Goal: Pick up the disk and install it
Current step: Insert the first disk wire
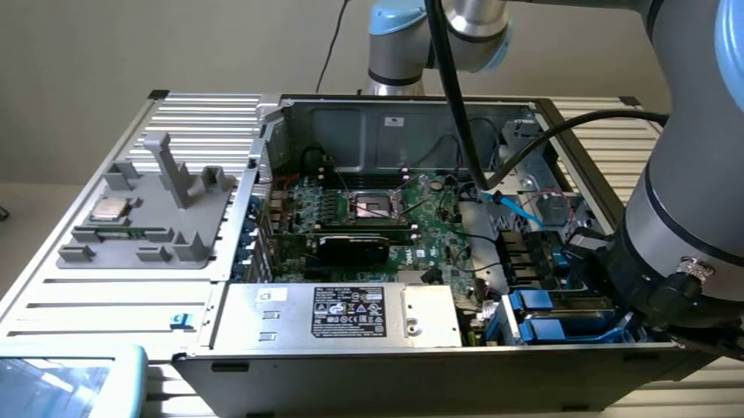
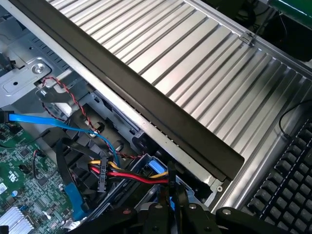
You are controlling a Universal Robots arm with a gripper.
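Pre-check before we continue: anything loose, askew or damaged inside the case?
Nothing looks damaged or spilled. One oddity: the power connector and blue SATA cable lie loose across the drive bays, close to the gripper, not visibly plugged into anything.

Your motherboard [image 1: 395, 222] reads green, with a black card [image 1: 348, 248] across it. Power supply [image 1: 348, 315]: silver, black sticker with white print. Drive brackets [image 1: 556, 329]: blue. Fixture tray [image 1: 145, 231]: flat grey. Table [image 1: 82, 292]: silver, ribbed in parallel lines. From the wrist you get a light-blue flat cable [image 2: 44, 120], a red-yellow-black wire bundle [image 2: 139, 174], a black keyboard [image 2: 292, 180] and a black gripper [image 2: 174, 200].
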